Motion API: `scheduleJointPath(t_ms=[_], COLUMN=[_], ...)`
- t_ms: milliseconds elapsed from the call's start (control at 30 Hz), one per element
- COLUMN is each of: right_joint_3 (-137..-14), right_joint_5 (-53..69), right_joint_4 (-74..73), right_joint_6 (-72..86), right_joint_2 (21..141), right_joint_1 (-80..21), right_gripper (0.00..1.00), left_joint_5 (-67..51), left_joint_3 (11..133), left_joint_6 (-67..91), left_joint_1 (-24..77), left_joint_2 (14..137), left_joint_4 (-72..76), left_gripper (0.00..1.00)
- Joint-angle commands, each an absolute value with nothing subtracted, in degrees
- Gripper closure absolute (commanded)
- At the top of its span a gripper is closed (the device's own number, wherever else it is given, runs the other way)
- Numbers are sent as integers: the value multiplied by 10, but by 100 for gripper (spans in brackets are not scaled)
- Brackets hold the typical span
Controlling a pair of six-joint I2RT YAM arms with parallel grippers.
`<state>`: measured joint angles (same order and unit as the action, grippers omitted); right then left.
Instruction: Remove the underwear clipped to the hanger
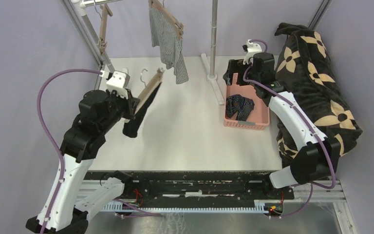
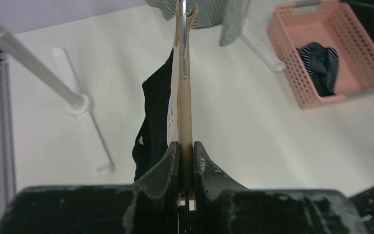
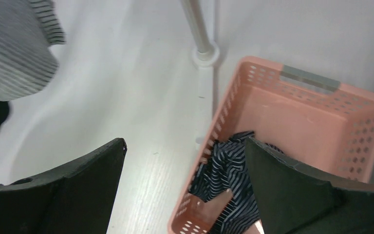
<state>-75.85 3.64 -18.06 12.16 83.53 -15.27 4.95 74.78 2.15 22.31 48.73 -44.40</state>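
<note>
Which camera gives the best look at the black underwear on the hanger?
The top external view: the black underwear hangs in full from the wooden hanger. The left wrist view sees it edge-on, half hidden behind that hanger. The right wrist view catches at most a dark sliver.

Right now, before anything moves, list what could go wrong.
1. The left claw pinches only the thin edge of the tan wooden hanger; tugging the plain black underwear could twist it loose.
2. The open right claw hovers over the pink plastic basket, far from the hanger; crossing over, it may snag the hanging grey-and-white striped pair.
</note>
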Motion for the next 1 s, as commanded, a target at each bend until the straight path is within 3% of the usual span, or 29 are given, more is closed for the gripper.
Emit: scheduleJointPath(t_ms=[0, 200, 500, 733, 967], right_joint_3=[-792, -802, -813, -815, -838], right_joint_5=[157, 327, 577, 652, 683], right_joint_4=[-153, -149, -157, -147, -223], right_joint_6=[124, 101, 53, 58, -4], right_joint_2=[822, 813, 789, 799, 805], right_joint_1=[-153, -152, -152, -152, -152], right_gripper=[0, 0, 2, 11, 10], left_joint_5=[-136, -274, -363, -410, -429], left_joint_3=[705, 667, 613, 613, 620], left_joint_6=[-2, -6, -22, -2, 10], left_joint_1=[225, 225, 224, 219, 214], left_joint_2=[456, 440, 432, 463, 478], left_joint_4=[-372, -329, -245, -195, -181], left_gripper=[97, 97, 97, 97, 97])
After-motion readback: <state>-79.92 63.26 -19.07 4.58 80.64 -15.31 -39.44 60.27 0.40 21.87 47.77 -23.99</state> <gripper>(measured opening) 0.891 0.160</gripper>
